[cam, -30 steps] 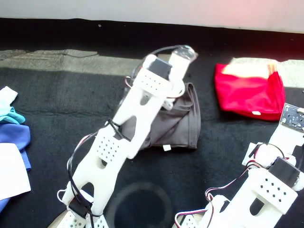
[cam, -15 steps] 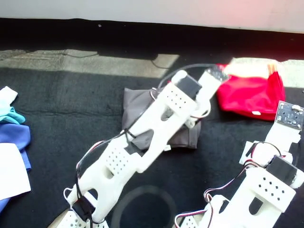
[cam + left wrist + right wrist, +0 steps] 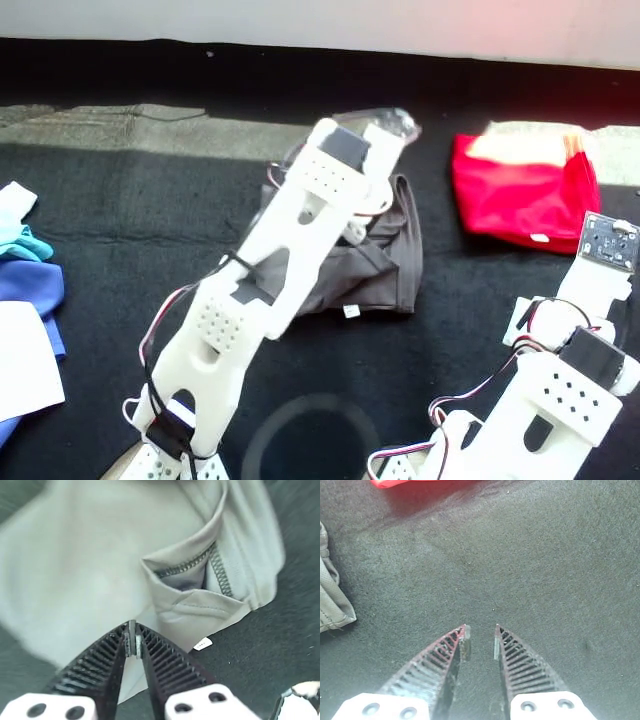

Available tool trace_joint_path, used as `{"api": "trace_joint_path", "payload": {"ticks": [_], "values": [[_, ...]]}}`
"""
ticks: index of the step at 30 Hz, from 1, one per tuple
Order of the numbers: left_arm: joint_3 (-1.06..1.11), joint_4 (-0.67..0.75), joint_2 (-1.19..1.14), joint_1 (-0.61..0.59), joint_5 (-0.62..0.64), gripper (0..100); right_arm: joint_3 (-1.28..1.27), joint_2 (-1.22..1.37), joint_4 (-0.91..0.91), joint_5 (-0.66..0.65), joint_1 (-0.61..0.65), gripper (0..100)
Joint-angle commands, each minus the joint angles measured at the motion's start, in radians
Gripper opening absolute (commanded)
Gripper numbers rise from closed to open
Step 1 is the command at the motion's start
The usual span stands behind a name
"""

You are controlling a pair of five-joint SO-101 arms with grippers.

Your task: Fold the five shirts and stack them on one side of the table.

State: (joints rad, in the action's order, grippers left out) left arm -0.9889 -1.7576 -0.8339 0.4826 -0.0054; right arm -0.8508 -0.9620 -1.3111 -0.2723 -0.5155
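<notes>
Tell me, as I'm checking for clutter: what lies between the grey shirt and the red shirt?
Between the grey shirt and red shirt: bare black mat, in the high view.

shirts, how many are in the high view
5 clear: grey mid-table, red at the far right, blue, teal and white heaped at the left edge; the pale patch behind the red is sunlit table cover.

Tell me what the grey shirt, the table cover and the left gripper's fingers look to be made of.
Grey shirt: soft matte knit, likely cotton or a blend; it creases and shows a stitched hem.
Table cover: dark, matte, felt-like; fuzzy, speckled surface.
Left gripper fingers: black ribbed plastic, probably printed; stiff lattice pattern.
</notes>
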Motion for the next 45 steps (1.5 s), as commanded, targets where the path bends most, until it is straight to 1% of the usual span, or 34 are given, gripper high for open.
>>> {"api": "trace_joint_path", "payload": {"ticks": [1, 4, 9, 13, 16, 19, 21, 24, 26, 28, 30, 32, 35, 38, 42, 45], "values": [[-0.035, -0.003, -0.016, 0.064, 0.008, 1, 0.015, -0.018, 0.007, -0.005, 0.01, 9.1], [-0.065, -0.003, -0.022, 0.139, 0.008, 1, 0.013, -0.018, 0.007, -0.005, 0.007, 9.1], [-0.047, -0.006, -0.021, 0.262, 0.009, 1, 0.015, -0.018, 0.004, -0.005, 0.001, 9.1], [-0.045, -0.008, 0.008, 0.3, 0.032, 1, 0.015, -0.018, 0.002, -0.005, 0.001, 9.1], [-0.041, -0.009, 0.07, 0.286, 0.061, 1, 0.015, -0.018, 0.001, -0.005, 0.001, 9.1], [-0.041, -0.009, 0.151, 0.237, 0.061, 1, 0.015, -0.018, 0.004, -0.005, 0.001, 9.1], [-0.041, -0.009, 0.202, 0.18, 0.06, 1, 0.015, -0.018, 0.005, -0.005, 0.001, 9.1], [-0.039, -0.009, 0.239, 0.059, 0.058, 1, 0.015, -0.018, 0.008, -0.003, 0.018, 9.1], [-0.038, -0.008, 0.232, -0.038, 0.058, 1, 0.01, -0.008, 0.031, -0.003, 0.07, 9.1], [-0.038, -0.005, 0.193, -0.122, 0.057, 1, 0.007, -0.007, 0.042, -0.003, 0.153, 8.6], [-0.042, -0.003, 0.133, -0.193, 0.057, 1, 0.015, -0.007, 0.042, -0.003, 0.271, 5.0], [-0.045, -0.002, 0.064, -0.239, 0.055, 1, 0.018, 0.013, 0.05, -0.003, 0.392, 1.0], [-0.047, 0.029, -0.022, -0.275, 0.055, 1, 0.058, 0.105, 0.064, 0.006, 0.544, 1.6], [-0.047, 0.06, -0.076, -0.288, 0.058, 1, 0.137, 0.259, 0.064, 0.049, 0.644, 2.8], [-0.047, 0.094, -0.101, -0.288, 0.06, 1, 0.26, 0.444, 0.065, 0.052, 0.753, 2.6], [-0.047, 0.106, -0.102, -0.298, 0.061, 1, 0.305, 0.539, 0.122, 0.052, 0.789, 2.6]]}}
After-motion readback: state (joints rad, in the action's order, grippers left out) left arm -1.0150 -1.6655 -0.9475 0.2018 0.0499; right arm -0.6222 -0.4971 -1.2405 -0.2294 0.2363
